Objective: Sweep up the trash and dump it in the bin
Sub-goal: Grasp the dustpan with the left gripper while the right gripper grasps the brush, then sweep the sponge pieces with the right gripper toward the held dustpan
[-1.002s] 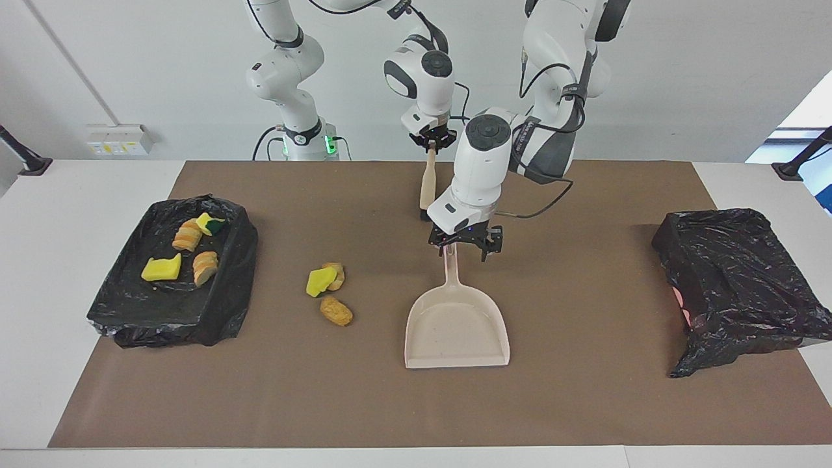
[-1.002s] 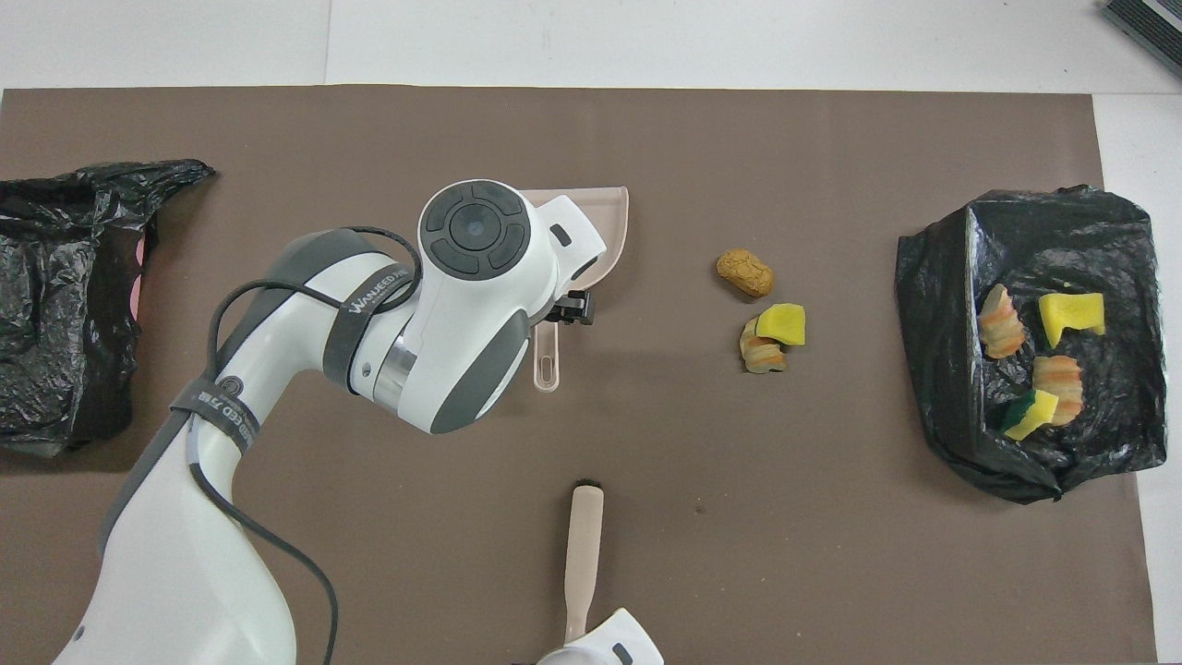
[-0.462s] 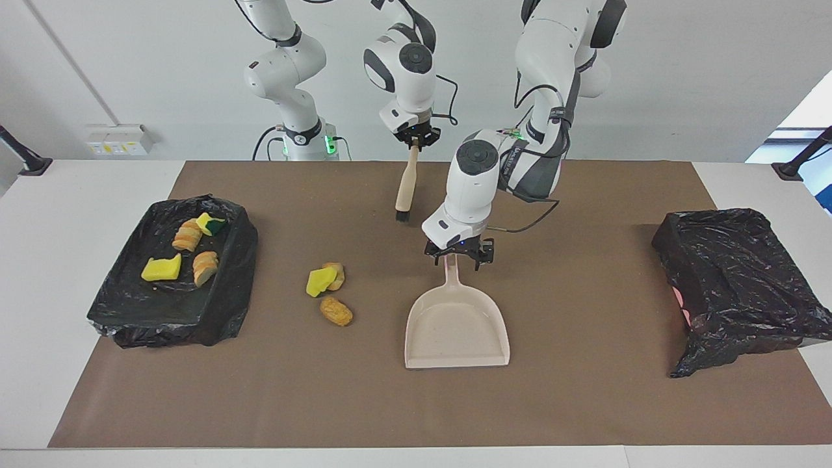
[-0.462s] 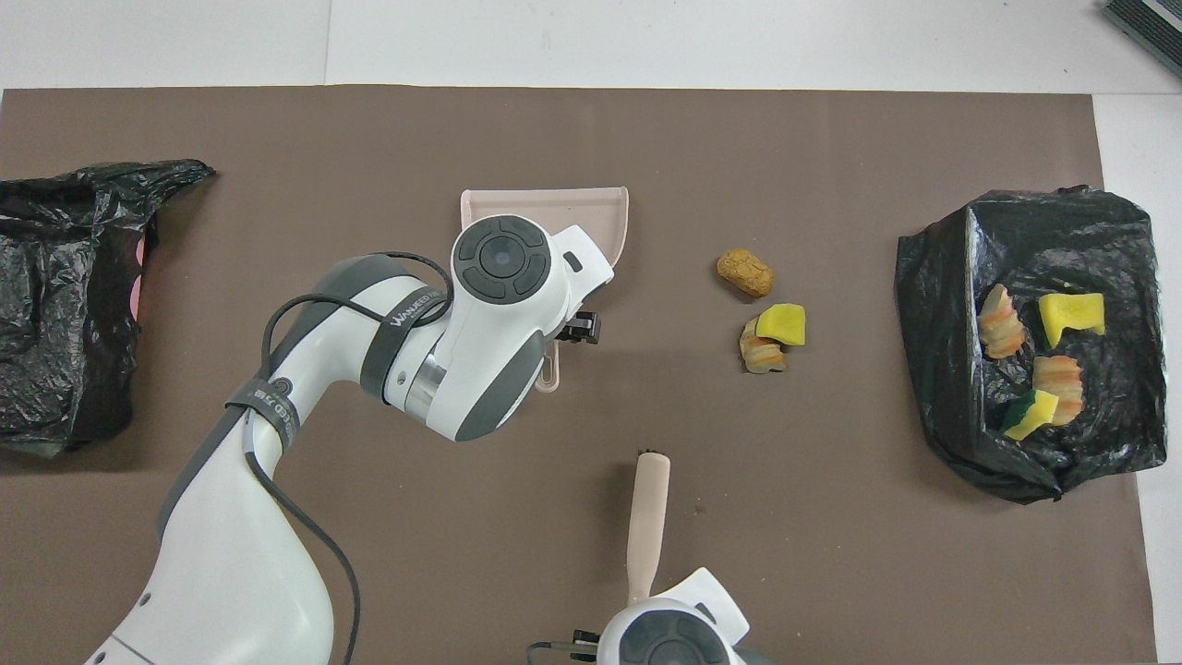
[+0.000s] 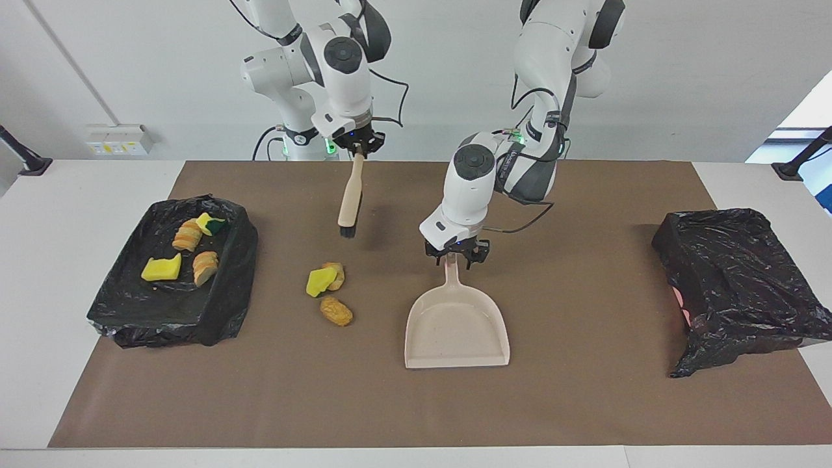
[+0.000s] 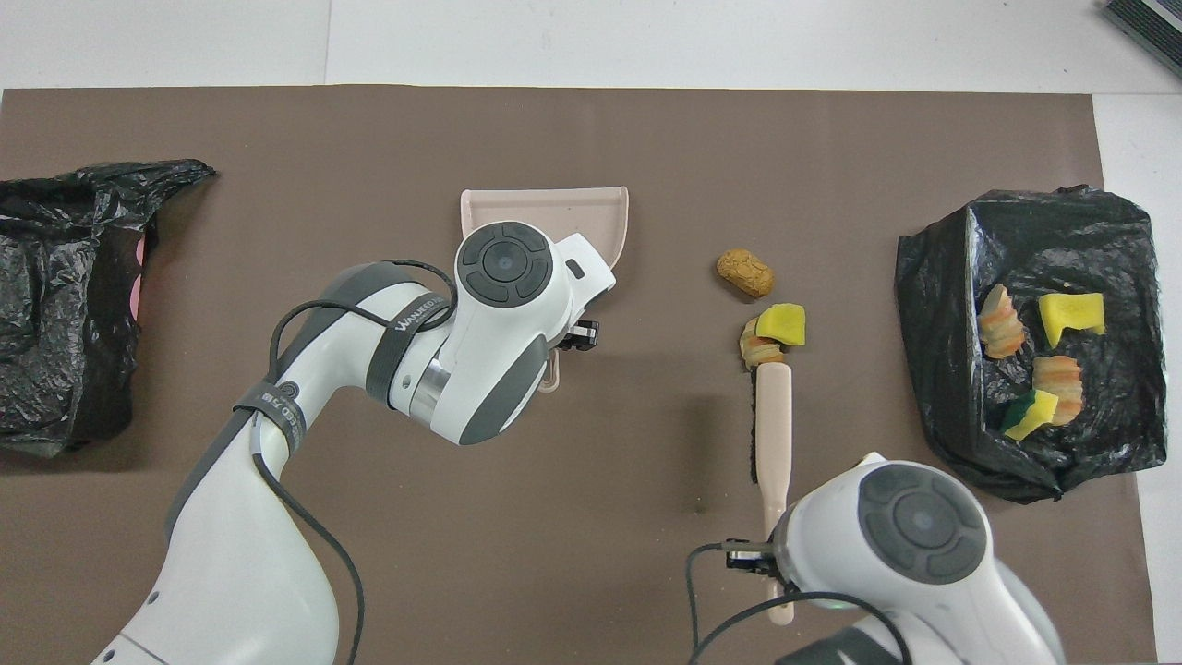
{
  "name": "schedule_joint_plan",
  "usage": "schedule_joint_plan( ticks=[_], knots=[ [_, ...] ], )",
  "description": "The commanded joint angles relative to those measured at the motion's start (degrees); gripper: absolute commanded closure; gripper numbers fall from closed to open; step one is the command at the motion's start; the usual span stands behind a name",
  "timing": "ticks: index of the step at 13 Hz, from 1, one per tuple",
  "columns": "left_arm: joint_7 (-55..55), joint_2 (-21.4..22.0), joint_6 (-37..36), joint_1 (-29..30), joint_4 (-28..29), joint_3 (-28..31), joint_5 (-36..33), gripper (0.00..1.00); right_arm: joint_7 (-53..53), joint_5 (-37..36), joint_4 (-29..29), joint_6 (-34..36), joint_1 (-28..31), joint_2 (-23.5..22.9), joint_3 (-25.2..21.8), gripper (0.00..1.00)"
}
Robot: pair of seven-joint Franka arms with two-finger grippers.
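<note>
Now brush shifted over scraps

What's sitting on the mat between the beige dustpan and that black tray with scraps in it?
Three loose scraps: a yellow sponge piece and two tan chunks lie on the brown mat between the dustpan and the black-lined tray. The facing view shows it best.

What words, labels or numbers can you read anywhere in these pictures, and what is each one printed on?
"W..." on the dark strap wrapped round the left arm, overhead view; the letters after that are too small to read.
The wall socket plate by the right arm's end of the table carries small marks, too small to read.
Nothing readable on the dustpan, the brush, the trash pieces or the black bags.
</note>
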State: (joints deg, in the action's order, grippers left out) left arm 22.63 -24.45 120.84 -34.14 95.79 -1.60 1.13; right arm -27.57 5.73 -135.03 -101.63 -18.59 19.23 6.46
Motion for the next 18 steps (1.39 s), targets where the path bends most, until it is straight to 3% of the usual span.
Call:
schedule_joint_plan(
  ticks=[1, 3, 7, 8, 9, 11, 14, 16, 18],
  knots=[
    [0.13, 0.72, 0.81, -0.66, 1.33, 0.63, 0.54, 1.00, 8.55, -4.40, 4.67, 0.29, 6.08, -4.62, 0.84, 1.00],
    [-1.87, 0.89, 0.72, -0.67, 0.90, 0.63, 0.19, 1.00, 13.92, -7.30, 9.41, -1.72, 10.84, -9.36, 0.84, 1.00],
    [-6.36, 2.04, -0.69, 0.39, -0.33, 1.33, -0.25, 1.00, 14.65, -16.33, 20.05, -1.47, 12.70, -22.02, 0.92, 1.00],
    [-11.68, 2.82, -1.13, 1.35, -0.42, 1.25, -0.51, 1.00, 14.65, -18.19, 20.85, -1.81, 12.79, -23.95, 0.92, 1.00],
    [-24.00, 3.00, -1.65, 1.44, -1.03, 1.34, -0.60, 1.00, 14.65, -19.86, 21.73, -2.43, 13.05, -25.63, 0.92, 1.00],
    [-30.44, 4.23, -6.91, 1.71, -1.04, 1.34, -0.78, 1.00, 14.65, -20.05, 21.65, -3.04, 13.40, -26.69, 0.92, 1.00],
    [-38.76, 5.20, -9.21, 1.01, 0.01, 1.25, -3.48, 1.00, 14.21, -18.75, 20.17, -2.43, 12.88, -26.96, 1.10, 1.00],
    [-44.40, 6.43, -9.57, 0.48, 1.76, 1.25, -4.03, 1.00, 12.37, -16.37, 19.02, -2.35, 12.17, -26.79, 1.10, 1.00],
    [-49.93, 7.74, -9.13, -0.31, 4.22, 1.16, -6.83, 1.00, 10.70, -9.19, 18.22, -2.70, 11.30, -26.35, 1.19, 1.00]
  ],
)
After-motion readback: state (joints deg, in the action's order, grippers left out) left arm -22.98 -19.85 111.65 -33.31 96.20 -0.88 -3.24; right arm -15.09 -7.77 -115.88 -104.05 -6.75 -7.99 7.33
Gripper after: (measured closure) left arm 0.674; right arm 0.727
